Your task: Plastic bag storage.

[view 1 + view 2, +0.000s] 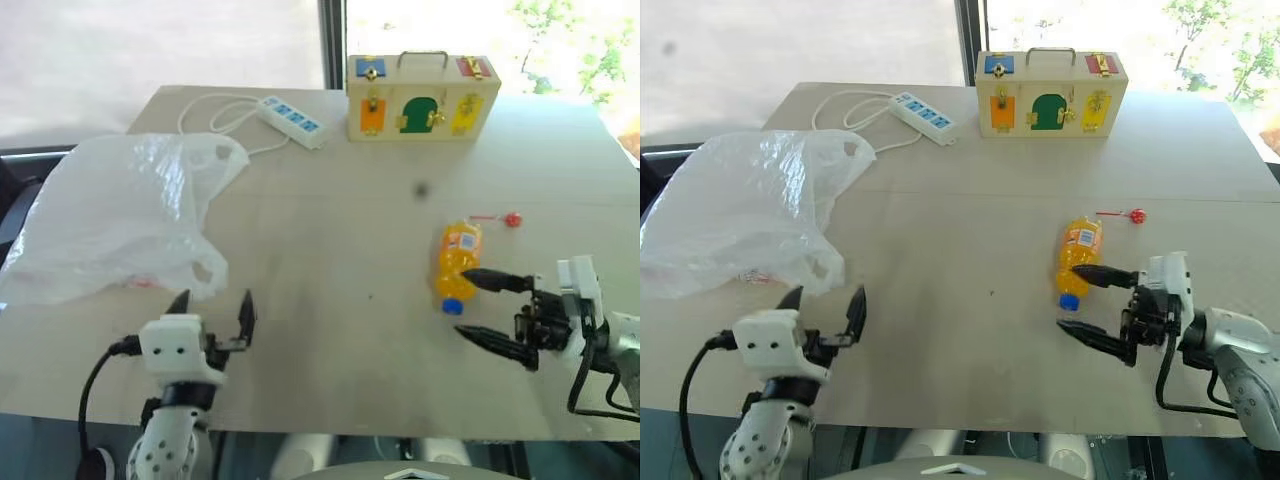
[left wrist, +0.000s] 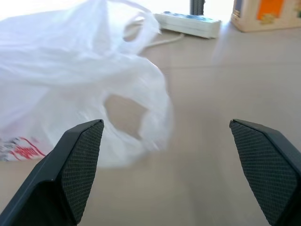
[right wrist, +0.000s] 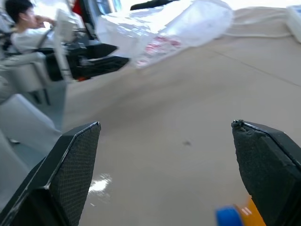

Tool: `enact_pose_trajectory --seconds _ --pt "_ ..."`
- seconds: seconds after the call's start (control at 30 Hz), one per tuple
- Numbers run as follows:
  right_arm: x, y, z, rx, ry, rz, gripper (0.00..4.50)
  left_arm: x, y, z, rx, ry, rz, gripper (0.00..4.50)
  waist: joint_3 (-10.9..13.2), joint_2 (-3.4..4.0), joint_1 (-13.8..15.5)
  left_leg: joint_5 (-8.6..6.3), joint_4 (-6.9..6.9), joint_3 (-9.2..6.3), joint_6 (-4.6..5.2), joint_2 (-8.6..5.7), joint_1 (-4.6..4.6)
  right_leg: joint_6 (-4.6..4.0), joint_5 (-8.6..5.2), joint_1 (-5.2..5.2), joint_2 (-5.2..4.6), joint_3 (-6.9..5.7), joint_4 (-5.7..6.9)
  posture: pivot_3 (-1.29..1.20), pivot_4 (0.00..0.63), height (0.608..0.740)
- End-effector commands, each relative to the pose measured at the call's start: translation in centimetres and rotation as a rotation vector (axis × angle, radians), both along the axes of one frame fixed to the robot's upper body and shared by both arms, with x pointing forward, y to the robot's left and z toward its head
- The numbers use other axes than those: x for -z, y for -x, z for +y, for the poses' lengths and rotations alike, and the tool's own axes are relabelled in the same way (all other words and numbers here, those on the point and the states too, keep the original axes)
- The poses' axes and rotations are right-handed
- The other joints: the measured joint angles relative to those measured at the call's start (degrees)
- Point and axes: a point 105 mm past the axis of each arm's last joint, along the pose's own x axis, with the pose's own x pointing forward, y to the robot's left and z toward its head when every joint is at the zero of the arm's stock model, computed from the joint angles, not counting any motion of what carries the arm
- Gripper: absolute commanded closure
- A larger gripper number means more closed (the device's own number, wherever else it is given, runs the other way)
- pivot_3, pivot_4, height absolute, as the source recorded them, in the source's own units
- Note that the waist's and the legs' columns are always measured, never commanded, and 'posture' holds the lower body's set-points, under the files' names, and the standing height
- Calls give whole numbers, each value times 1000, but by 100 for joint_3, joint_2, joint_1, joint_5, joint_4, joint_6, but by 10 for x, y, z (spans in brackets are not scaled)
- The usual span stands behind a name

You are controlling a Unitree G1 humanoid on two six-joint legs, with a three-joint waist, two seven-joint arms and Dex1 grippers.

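The plastic bag (image 1: 120,215), crinkly translucent white with red print near its lower edge, lies spread on the left part of the table; one loop handle faces the near edge. My left gripper (image 1: 212,310) hovers open just in front of that handle (image 2: 124,113), with nothing between its fingers. An orange bottle (image 1: 457,256) with a blue cap (image 1: 452,306) lies on its side at the right. My right gripper (image 1: 467,302) points left, open, with its fingers on either side of the cap end and apart from it. The right wrist view shows the cap (image 3: 229,216) and the bag (image 3: 164,28) beyond.
A wooden lock box (image 1: 422,97) with coloured doors stands at the table's far edge, a white power strip (image 1: 292,118) with its cable beside it. A small red item (image 1: 510,219) lies past the bottle. A person (image 3: 21,19) sits beyond the table's left side.
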Motion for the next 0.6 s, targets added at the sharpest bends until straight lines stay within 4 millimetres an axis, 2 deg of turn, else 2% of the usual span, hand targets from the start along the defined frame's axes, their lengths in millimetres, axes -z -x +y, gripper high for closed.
enact_pose_trajectory --seconds 0.03,0.13,0.27,0.47,0.5,0.53,0.6 --pt "-17 5 19 -74 -30 -49 0 -3 -8 12 -72 -52 4 24 1 -2 3 0 1 0 0 0 0 0 3 0 0 0 0 0 150 740" --pt "-25 0 29 -91 -51 -78 0 8 -21 16 -92 -93 38 24 1 -2 23 1 8 -2 -1 0 1 5 8 1 4 -4 4 0 150 740" --pt "-27 -2 35 -104 -56 -88 0 17 -38 13 -71 -79 51 24 3 -6 83 1 9 -4 -1 -1 0 6 12 -2 5 -5 1 0 150 740" --pt "-30 -6 37 -96 -60 -103 0 17 -45 9 -43 -55 31 24 3 -6 85 1 11 -11 -1 -3 -13 5 16 -10 4 -11 -1 0 150 740" --pt "-30 -6 37 -93 -62 -104 0 16 -45 9 -45 -50 18 518 3 -6 80 1 11 -11 -1 -3 -14 4 16 -12 4 -10 0 0 150 740" --pt "-30 -7 37 -90 -65 -106 0 15 -45 10 -49 -54 10 693 2 -5 81 1 11 -11 -1 -3 -17 4 16 -20 4 -9 3 0 150 740" --pt "-30 -7 38 -89 -66 -107 0 13 -44 10 -52 -63 0 1601 2 -5 84 2 14 -12 -1 -2 -26 4 16 -28 5 -9 8 0 150 740"
